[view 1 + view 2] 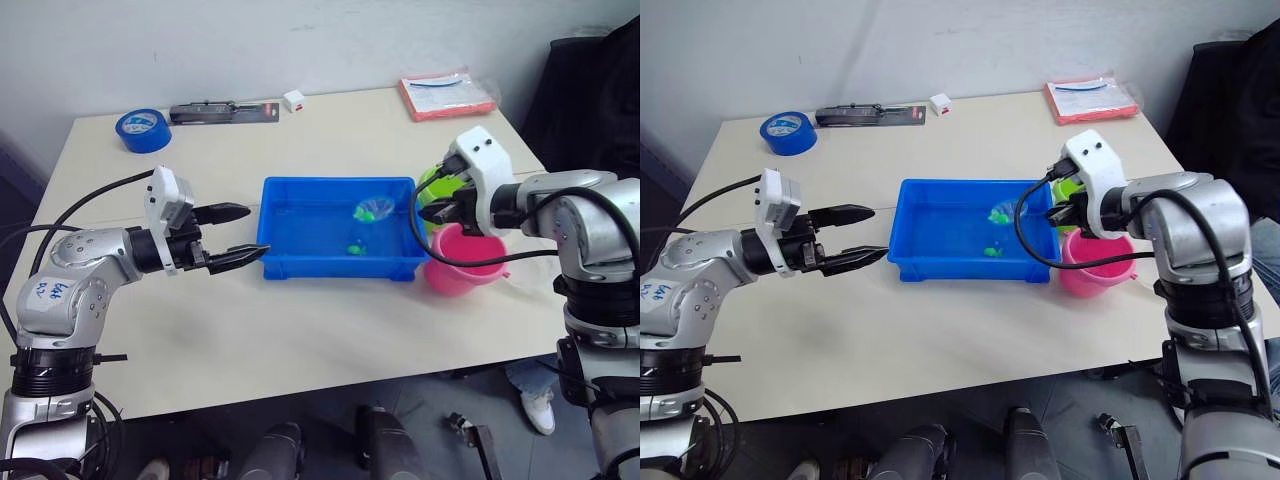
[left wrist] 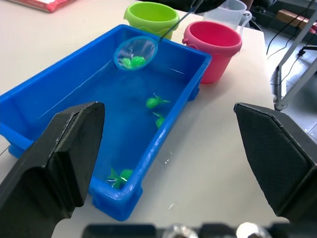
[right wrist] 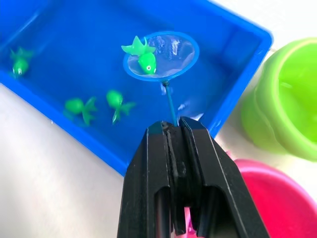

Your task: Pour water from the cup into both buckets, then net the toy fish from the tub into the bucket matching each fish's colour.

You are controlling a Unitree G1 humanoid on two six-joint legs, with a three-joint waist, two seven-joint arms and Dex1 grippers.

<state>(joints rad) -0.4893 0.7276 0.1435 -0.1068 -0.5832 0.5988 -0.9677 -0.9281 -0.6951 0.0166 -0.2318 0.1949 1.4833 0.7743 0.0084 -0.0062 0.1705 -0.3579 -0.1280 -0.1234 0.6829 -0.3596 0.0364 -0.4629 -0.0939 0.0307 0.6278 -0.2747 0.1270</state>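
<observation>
Tub bright blue; net has a blue rim with pale see-through mesh and a thin blue-green stem; green fish lies in it, three more green fish in the tub. Buckets: one lime green, one pink; cup clear and colourless. Both grippers' fingers black (), wrist housings white; table pale beige, tape roll blue, flat packet red-pink with a white top.
</observation>
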